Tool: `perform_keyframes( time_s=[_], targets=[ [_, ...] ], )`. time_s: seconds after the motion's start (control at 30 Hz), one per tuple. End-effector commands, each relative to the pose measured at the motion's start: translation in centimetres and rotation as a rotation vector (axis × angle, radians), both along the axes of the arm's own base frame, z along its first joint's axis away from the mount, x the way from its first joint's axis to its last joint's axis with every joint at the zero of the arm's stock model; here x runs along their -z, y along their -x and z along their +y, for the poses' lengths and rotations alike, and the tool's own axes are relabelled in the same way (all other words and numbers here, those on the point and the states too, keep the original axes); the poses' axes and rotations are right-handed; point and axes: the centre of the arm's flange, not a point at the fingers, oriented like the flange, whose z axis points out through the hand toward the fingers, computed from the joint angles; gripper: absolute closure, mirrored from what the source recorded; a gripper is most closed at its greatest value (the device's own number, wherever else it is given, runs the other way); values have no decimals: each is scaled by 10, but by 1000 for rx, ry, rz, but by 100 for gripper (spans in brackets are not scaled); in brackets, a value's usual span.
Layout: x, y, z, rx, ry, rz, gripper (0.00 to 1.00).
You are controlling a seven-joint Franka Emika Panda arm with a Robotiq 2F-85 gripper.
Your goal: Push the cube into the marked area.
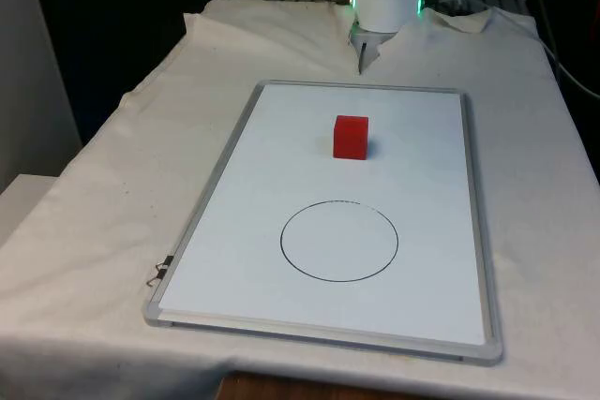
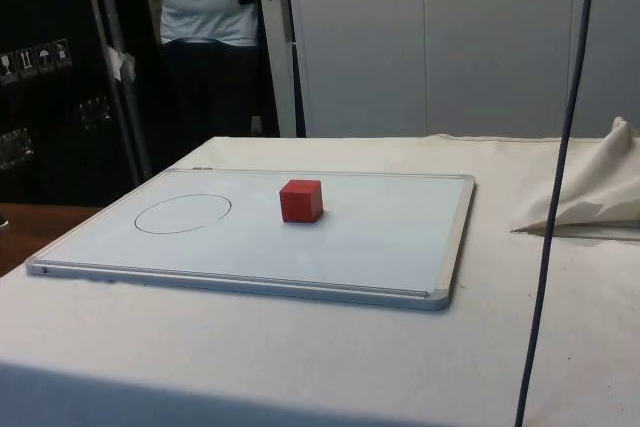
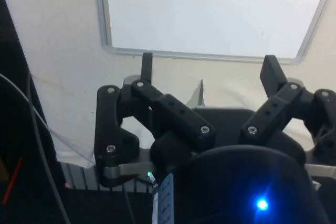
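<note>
Nearest on the metal-framed whiteboard (image 1: 239, 138), the hand-drawn black circle (image 1: 339, 241) lies vacant. The small red cube (image 1: 351, 136) sits beyond it, apart. The black two-finger gripper (image 3: 207, 66), jaws spread, hovers high above the board.

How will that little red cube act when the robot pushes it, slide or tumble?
The red cube sits flat on the smooth whiteboard, so it will probably slide, not roll. A high push might tip it. It looks small, likely light. The drawn circle is flat and shouldn't stop it.
</note>
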Motion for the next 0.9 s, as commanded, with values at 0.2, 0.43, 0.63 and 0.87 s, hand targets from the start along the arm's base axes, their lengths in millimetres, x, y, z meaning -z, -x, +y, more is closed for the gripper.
perform_keyframes(
  time_s=[0.2,0.43,0.63,0.87],
  targets=[
    [0,0,0,0,0,-1,30],
    [0,0,0,0,0,-1,66],
    [0,1,-1,1,0,2,100],
    [2,22,-7,1,12,-5,100]
  ],
)
